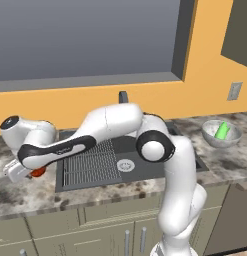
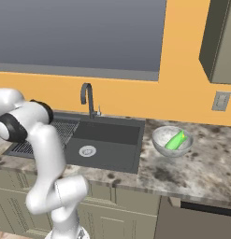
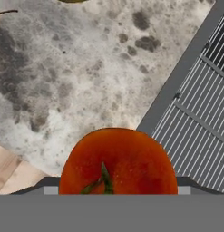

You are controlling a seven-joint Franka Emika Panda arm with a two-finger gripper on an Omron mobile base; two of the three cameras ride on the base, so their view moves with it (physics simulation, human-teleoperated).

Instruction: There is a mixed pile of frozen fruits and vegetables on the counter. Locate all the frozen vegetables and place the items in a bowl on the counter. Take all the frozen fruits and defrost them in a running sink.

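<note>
Closest to the hand camera sits the round red tomato with a green stem (image 3: pixel 118 161), lodged between the two dark finger tips at the bottom of that view, so the two-finger gripper (image 1: pixel 26 173) appears to be grasping it; the jaws stand wide, as a fruit of that breadth would force them to. In the left base view the white arm reaches far to the left of the dark-grey rectangular sink (image 1: pixel 122 162), and a patch of red shows beside the hand just over the speckled grey-brown granite-look counter (image 1: pixel 25 197). Whether the tomato rests on the stone or is lifted just clear of it cannot be told.

Beneath the hand lies the counter, with the sink's ribbed drain rack (image 3: pixel 202 118) running along one side, which places the grasp beside the basin's left rim.

On the far side of the sink stands the wide shallow translucent greyish bowl (image 2: pixel 161 140), and the light-green elongated vegetable (image 2: pixel 175 140) lies tilted inside it, one vegetable already sorted. Judged by the task, the tomato belongs there too, which would call for a long carry across the basin.
</note>
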